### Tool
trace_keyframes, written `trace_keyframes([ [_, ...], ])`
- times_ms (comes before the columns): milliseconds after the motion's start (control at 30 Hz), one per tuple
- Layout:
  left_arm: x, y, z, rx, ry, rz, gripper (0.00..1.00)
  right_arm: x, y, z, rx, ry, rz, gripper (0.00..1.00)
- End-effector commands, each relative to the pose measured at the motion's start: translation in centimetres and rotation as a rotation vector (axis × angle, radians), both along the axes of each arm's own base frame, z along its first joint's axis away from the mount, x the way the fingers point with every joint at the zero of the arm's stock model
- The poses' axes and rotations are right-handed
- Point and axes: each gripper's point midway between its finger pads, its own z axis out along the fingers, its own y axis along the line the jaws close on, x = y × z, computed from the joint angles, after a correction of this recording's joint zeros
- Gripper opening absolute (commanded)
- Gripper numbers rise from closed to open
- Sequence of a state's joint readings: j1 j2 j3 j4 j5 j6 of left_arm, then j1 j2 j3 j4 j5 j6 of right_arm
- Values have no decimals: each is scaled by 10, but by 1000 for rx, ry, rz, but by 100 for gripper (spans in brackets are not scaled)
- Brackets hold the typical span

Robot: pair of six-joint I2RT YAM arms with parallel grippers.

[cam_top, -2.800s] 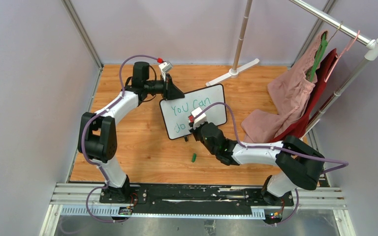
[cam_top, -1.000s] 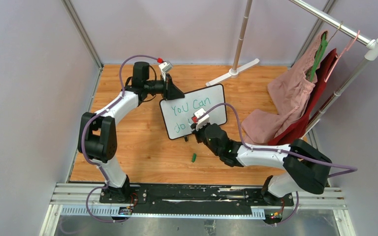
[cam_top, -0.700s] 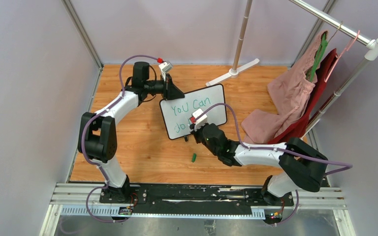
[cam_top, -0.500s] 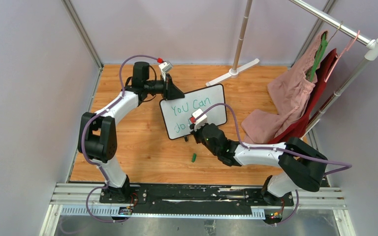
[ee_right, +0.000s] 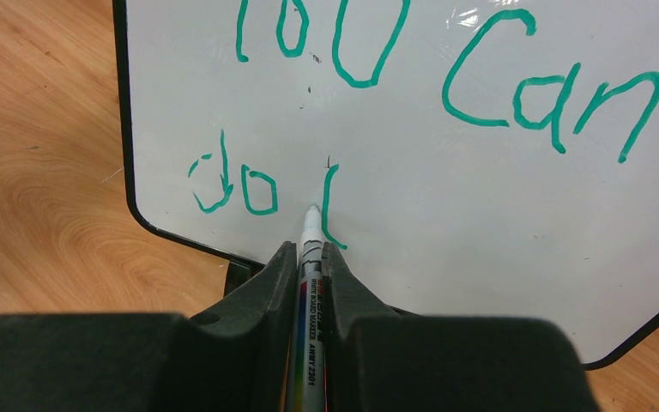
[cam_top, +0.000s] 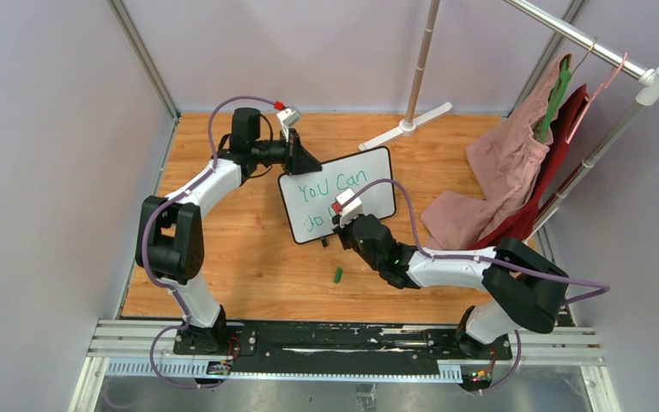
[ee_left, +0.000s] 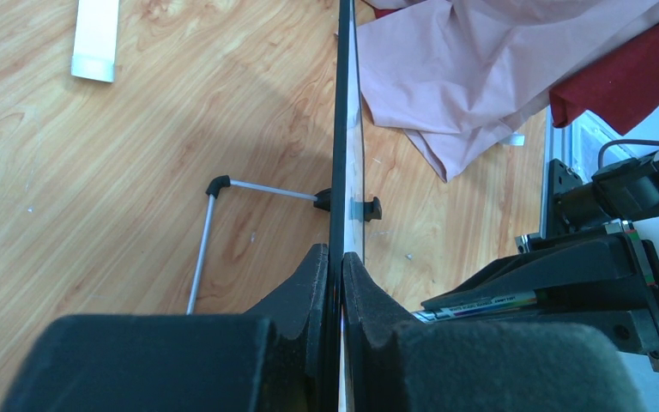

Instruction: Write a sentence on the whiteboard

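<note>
Noted: left pincer (ee_left: 335, 283) was clamped shut on the whiteboard (ee_right: 480, 215) edge, with the board propped mid-worktop toward the far edge. Right pincer (ee_right: 309, 251) gripped the marker (ee_right: 305, 343), tip at the sentence (cam_top: 333, 183), second line. I judged that excess pressure could pivot the board and skew the stroke.

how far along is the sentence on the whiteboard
Done: the sentence has green "You Can" and, below it, "do". In hand: the right gripper holds the marker, tip by a lone stroke after "do"; the left gripper clamps the whiteboard edge. Left: the remaining words.
</note>
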State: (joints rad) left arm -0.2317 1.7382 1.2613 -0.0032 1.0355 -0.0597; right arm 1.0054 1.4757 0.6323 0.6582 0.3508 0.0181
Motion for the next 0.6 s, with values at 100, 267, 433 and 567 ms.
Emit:
trace_keyframes([
  [100, -11, -6, -24, 44, 64, 5, 0, 14, -7, 10, 33, -12, -70, 0],
  [267, -11, -6, -24, 45, 66, 6, 0, 15, -16, 8, 28, -10, -98, 0],
  [433, -11, -6, -25, 47, 67, 5, 0, 15, -23, 8, 23, -11, -122, 0],
  [567, -11, -7, -25, 49, 65, 6, 0, 15, -25, 8, 22, -10, -131, 0],
])
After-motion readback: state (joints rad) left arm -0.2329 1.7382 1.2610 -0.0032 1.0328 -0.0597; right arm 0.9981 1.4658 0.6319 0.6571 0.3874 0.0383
